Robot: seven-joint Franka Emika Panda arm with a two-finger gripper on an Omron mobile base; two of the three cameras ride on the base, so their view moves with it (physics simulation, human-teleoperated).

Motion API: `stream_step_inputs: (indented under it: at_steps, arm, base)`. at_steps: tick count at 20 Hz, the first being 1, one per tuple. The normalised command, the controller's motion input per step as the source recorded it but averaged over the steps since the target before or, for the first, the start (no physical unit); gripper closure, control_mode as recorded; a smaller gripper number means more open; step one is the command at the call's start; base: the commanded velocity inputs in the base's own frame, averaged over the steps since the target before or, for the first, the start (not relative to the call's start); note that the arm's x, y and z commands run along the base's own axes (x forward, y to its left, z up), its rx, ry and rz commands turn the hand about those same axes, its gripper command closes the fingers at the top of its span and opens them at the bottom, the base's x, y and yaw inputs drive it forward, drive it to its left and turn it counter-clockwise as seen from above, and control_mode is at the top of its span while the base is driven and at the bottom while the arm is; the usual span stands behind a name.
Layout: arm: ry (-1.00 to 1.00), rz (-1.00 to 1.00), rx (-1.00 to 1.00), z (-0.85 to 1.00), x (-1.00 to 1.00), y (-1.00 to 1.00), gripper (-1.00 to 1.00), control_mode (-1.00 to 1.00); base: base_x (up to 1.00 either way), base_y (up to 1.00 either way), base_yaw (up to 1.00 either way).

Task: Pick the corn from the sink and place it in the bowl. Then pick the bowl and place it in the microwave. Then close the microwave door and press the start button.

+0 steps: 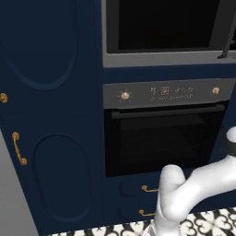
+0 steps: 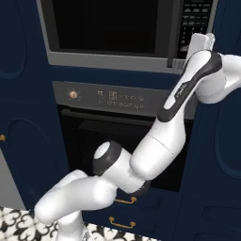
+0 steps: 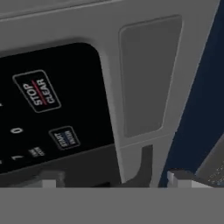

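arm (image 2: 155, 141): reaching up and to the right, elbow bending low, forearm rising | gripper (image 2: 203, 41): hovering at the microwave keypad (image 2: 194, 21), jaw state not discernible

The black glossy keypad panel (image 3: 52, 113) of the grey-framed microwave carries a key reading "STOP CLEAR" (image 3: 38, 91), a smaller "START" key (image 3: 64, 138), and a "0" (image 3: 16, 130).
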Motion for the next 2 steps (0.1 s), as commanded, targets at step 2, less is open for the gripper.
stream_step_inputs:
  at_steps: [2]
  arm:
    - [-0.01,0.00,-0.01,-0.30,-1.00,0.54,-1.00,-1.00]
  base:
    - [0.00,0.00,0.00]
